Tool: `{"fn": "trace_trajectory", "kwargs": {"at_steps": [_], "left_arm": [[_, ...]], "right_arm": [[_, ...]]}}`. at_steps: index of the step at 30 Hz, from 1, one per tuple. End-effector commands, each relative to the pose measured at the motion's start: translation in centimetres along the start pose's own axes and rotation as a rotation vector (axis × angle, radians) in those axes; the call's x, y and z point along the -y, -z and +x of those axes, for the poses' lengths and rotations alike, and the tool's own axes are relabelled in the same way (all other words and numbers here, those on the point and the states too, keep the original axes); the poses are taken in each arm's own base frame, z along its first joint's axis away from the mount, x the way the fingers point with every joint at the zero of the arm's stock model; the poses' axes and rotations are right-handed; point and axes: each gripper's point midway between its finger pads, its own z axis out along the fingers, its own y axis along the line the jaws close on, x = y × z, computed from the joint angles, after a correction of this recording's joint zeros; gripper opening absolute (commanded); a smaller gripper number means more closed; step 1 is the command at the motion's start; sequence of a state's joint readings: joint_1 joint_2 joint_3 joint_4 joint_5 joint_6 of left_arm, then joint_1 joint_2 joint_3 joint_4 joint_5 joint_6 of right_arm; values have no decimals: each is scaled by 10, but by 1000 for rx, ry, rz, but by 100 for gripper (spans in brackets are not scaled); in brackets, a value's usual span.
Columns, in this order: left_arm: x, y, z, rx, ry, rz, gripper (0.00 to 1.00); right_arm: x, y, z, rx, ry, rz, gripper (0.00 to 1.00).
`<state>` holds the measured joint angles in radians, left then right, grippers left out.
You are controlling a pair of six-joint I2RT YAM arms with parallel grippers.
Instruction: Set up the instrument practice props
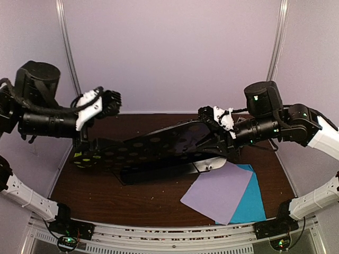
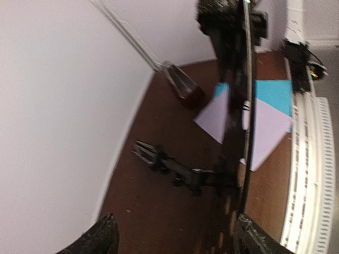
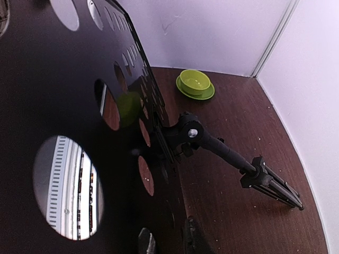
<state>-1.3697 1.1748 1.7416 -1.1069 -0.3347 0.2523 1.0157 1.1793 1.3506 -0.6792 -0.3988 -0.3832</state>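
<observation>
The black music stand's perforated desk (image 1: 153,148) hangs tilted above the table's middle. My right gripper (image 1: 210,120) is shut on its right edge; in the right wrist view the edge sits between the fingers (image 3: 145,244). The stand's folded tripod (image 3: 267,182) trails behind the desk, also in the left wrist view (image 2: 159,159). My left gripper (image 1: 110,102) is open and empty, raised above the desk's left end; the desk (image 2: 235,106) runs past its right finger (image 2: 257,239). The pale lilac sheet (image 1: 217,190) overlaps the cyan sheet (image 1: 253,203) at front right. The metronome (image 2: 183,84) lies on the table beside them.
A lime-green bowl (image 3: 195,83) stands at the table's left, partly hidden by the desk in the top view (image 1: 85,159). White walls close the left, back and right sides. The metal rail (image 1: 169,235) runs along the near edge.
</observation>
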Motion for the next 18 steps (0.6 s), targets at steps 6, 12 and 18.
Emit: {"fn": "trace_trajectory", "kwargs": {"at_steps": [6, 12, 18], "left_arm": [[-136, 145, -12, 384, 407, -633, 78], [-152, 159, 22, 330, 524, -800, 76], [-152, 148, 45, 213, 578, -898, 77]], "right_arm": [[61, 83, -146, 520, -228, 201, 0], [88, 129, -195, 770, -369, 221, 0], [115, 174, -223, 996, -502, 237, 0]]}}
